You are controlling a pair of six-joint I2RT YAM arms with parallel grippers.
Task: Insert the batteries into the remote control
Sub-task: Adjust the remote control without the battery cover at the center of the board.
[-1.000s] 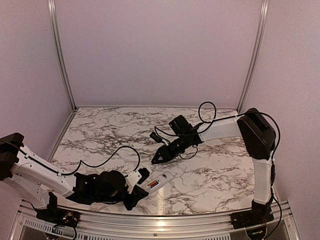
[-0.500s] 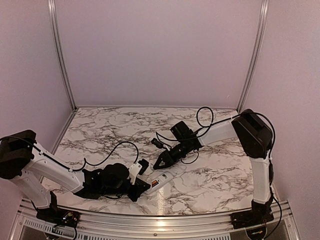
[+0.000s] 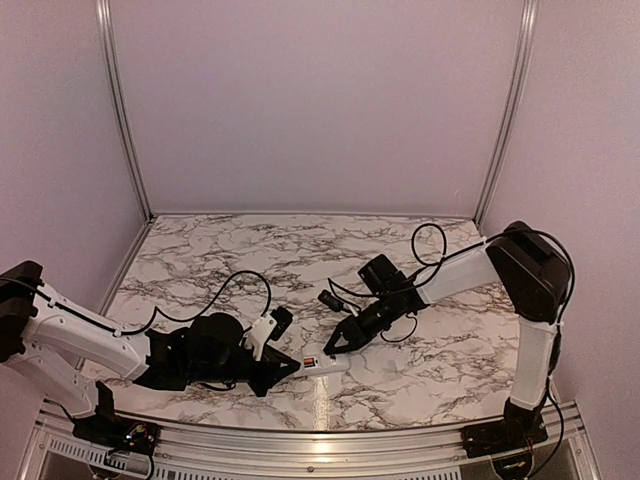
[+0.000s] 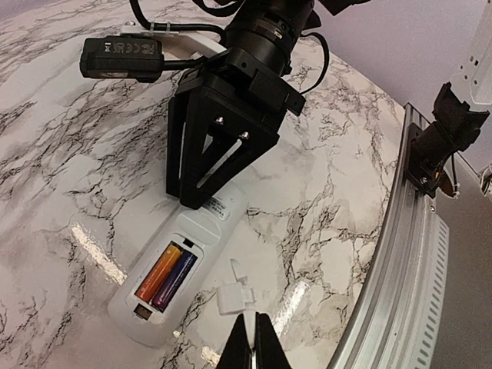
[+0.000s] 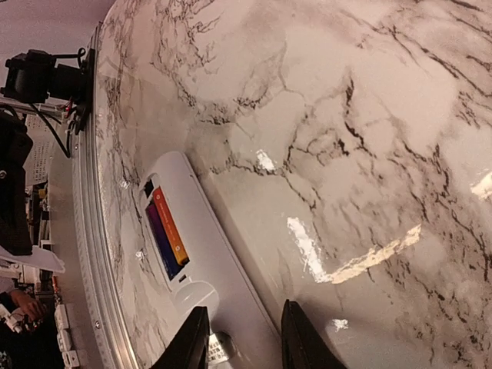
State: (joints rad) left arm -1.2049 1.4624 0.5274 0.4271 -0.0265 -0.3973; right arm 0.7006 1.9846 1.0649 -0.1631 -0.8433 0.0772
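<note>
Both batteries [image 4: 167,275] lie seated in the face-down remote [image 4: 201,234] near the table's [image 4: 323,200] front edge, its end between the right claw's [image 5: 244,342] jaws, grip uncertain; the left claw [image 4: 252,342] is shut and empty.

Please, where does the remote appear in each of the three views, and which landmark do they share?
Top external: remote low centre.
Left wrist: remote lower left of centre.
Right wrist: remote lower left.
Shared landmark: the orange battery in its open bay.
</note>
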